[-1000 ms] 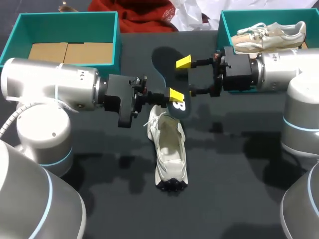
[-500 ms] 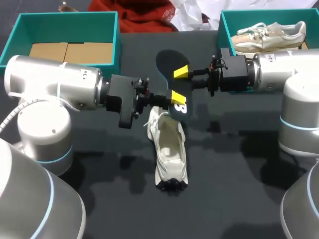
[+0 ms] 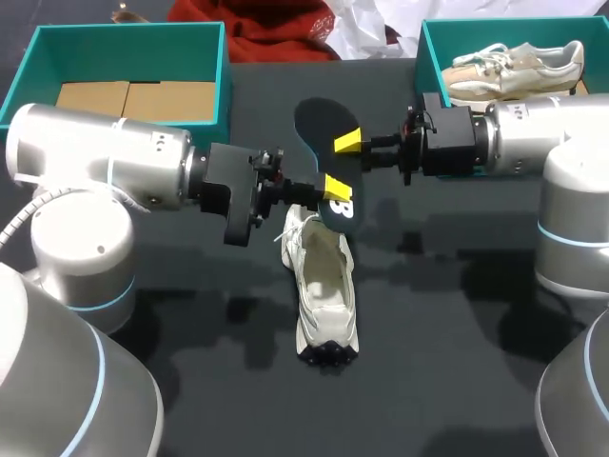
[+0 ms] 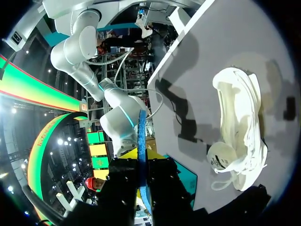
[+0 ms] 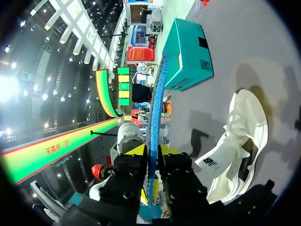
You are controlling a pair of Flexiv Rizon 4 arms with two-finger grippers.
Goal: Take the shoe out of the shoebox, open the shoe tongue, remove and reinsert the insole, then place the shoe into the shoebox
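head view: the dark insole (image 3: 316, 122) hangs in the air over the table (image 3: 457, 314), its lower end above one end of the white shoe (image 3: 324, 281), which lies on the table between the arms. the left gripper (image 3: 333, 190) pinches the insole near its printed end, and the right gripper (image 3: 349, 143) pinches it nearer the middle. only this view takes in both teal boxes: the left shoebox (image 3: 226, 76) with brown card inside, and the right shoebox (image 3: 425, 57) with a second shoe (image 3: 514, 62) in it.

left wrist view: the insole (image 4: 142, 141) shows edge-on as a thin blue strip clamped between the left gripper's two fingers. the shoe (image 4: 242, 122) lies on the table off to one side, laces loose.

right wrist view: the same blue edge (image 5: 157, 94) is squeezed between the right gripper's fingers. the shoe's opening and tongue face the camera, and the left shoebox (image 5: 188, 56) stands beyond.

a second ago the right fingers stood wide apart around the insole; they have since closed on it. the shoe has not moved.
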